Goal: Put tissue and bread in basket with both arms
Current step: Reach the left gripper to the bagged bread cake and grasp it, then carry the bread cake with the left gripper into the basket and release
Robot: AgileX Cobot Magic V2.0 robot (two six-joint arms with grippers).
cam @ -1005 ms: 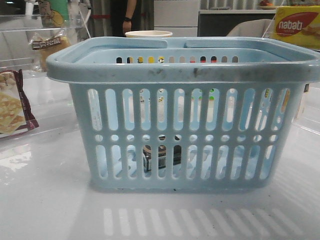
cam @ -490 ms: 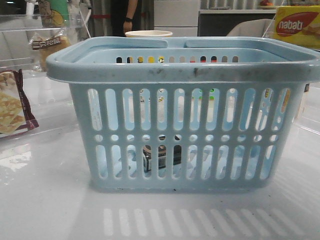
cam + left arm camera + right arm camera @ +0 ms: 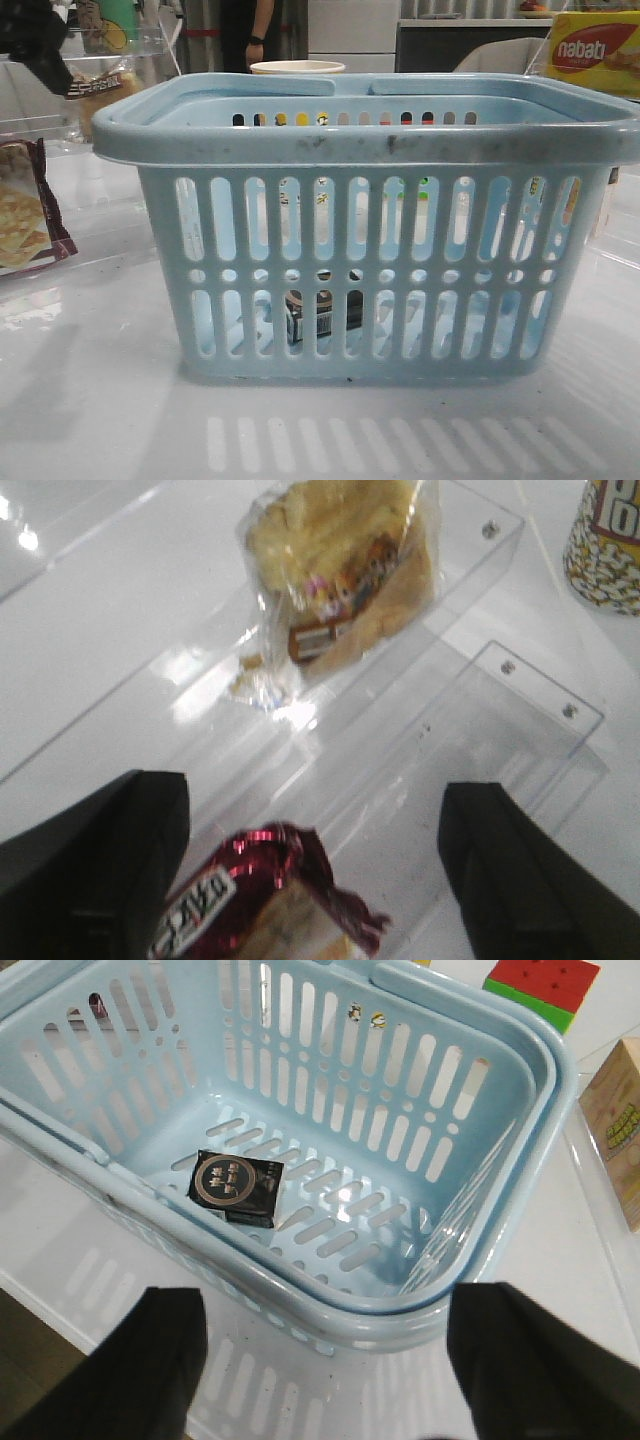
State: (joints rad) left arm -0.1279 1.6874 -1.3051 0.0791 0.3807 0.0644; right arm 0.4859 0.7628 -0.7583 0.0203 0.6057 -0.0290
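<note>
The light blue basket (image 3: 380, 240) fills the middle of the front view. The tissue (image 3: 236, 1186), a small black pack with a round white mark, lies on the basket's floor (image 3: 330, 1210); it shows through the slots in the front view (image 3: 318, 316). The bread (image 3: 345, 570), golden-brown in a clear wrapper with a brown label band, lies on a clear acrylic stand; it shows at the far left (image 3: 100, 88). My left gripper (image 3: 315, 870) is open above the table, short of the bread, with nothing between its fingers. My right gripper (image 3: 325, 1360) is open and empty, outside the basket's rim.
A clear acrylic stand (image 3: 520, 710) holds the bread. A yellow printed cup (image 3: 605, 540) stands near it. A yellow nabati box (image 3: 595, 52) is at the back right. A red, green and yellow block (image 3: 540, 985) and a printed carton (image 3: 620, 1130) lie beyond the basket.
My left arm has come into the front view at the top left, near the bread. The basket, tissue and cracker packet have not moved.
</note>
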